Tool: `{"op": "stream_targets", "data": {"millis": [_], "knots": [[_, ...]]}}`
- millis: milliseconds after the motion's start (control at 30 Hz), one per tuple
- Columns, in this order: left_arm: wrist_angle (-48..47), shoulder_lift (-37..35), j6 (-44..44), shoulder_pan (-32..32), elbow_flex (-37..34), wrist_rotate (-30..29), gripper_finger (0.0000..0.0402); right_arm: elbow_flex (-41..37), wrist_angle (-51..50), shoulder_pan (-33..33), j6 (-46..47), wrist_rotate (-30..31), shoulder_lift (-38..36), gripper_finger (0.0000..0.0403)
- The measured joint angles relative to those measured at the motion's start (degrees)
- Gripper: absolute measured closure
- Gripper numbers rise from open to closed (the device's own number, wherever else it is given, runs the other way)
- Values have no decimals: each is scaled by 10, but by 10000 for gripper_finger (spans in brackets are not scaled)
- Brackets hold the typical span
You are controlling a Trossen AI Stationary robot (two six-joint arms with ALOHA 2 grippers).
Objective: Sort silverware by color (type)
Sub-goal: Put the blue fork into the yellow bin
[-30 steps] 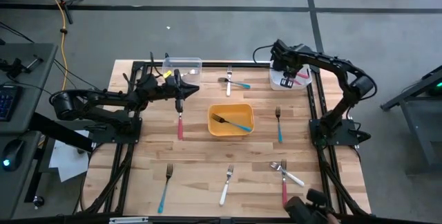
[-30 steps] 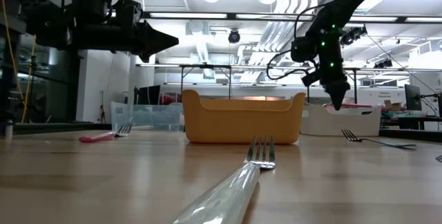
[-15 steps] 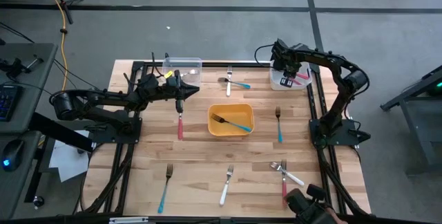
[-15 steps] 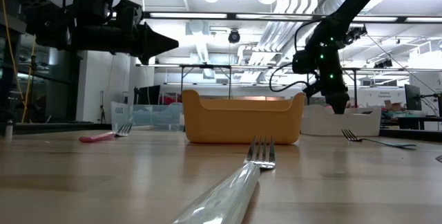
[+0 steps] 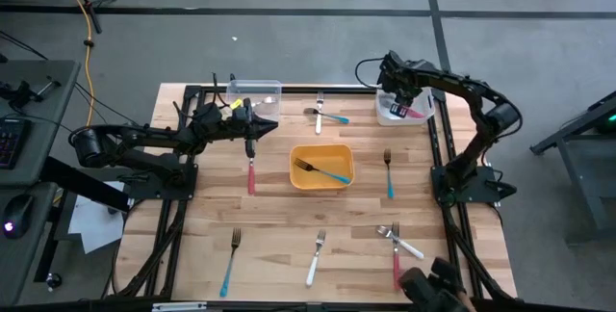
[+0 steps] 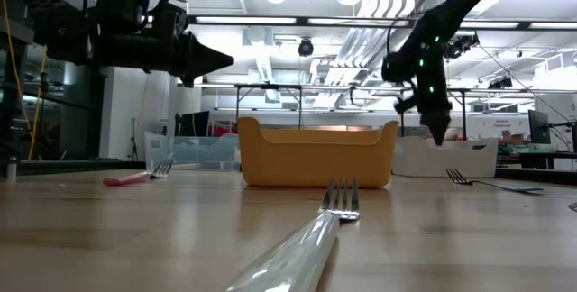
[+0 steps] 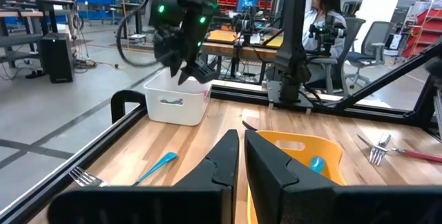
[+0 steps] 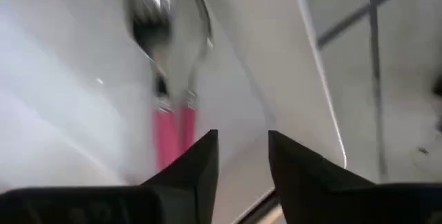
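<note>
- The bench (image 5: 279, 221) is a pale wooden top with a black frame around it, standing on a grey floor; behind it the low view shows a bright workshop with other tables, and the left wrist view shows a seated person (image 7: 324, 23) at a desk.
- On the left, a blue-handled fork (image 5: 231, 260) lies near the front edge, and a red-handled fork (image 5: 251, 170) lies further back.
- A clear bin (image 5: 255, 91) sits at the far edge, left of centre.
- The left gripper (image 5: 252, 131) hovers above the bench, over the red-handled fork's tines, on an arm stretched level from the left; its jaws are nearly together, a thin gap between them, holding nothing.
- In the middle, a yellow bin (image 5: 321, 167) holds a blue-handled fork; a white-handled fork (image 5: 316, 258) lies near the front, and two more forks (image 5: 324, 115) lie crossed at the far edge.
- To the right, another blue-handled fork (image 5: 389, 172) lies alone, and a red and a white one (image 5: 397, 243) lie crossed near the front.
- The right gripper (image 5: 396, 89) points down over a white bin (image 5: 402, 110) in the far right corner, jaws parted and empty; two red-handled forks (image 8: 170, 92) lie in that bin.
</note>
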Motion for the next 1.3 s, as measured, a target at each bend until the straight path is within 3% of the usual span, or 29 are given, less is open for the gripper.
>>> {"op": "stream_targets", "data": {"millis": [233,300,433,767,1067,1300], "knots": [[0,0,23,-17,0,-2,399,0,20,26,42,-158,-95,387],[0,0,23,-22,0,-3,401,0,48,38,52,-199,-116,396],[0,0,24,-28,0,-7,401,0,115,69,79,-270,-127,379],[0,0,29,-28,0,-8,401,1,269,150,118,-336,-28,361],[-14,0,38,-31,0,-7,401,66,254,168,129,-336,75,275],[-13,0,46,-31,0,-7,401,132,220,173,129,-338,151,269]]}}
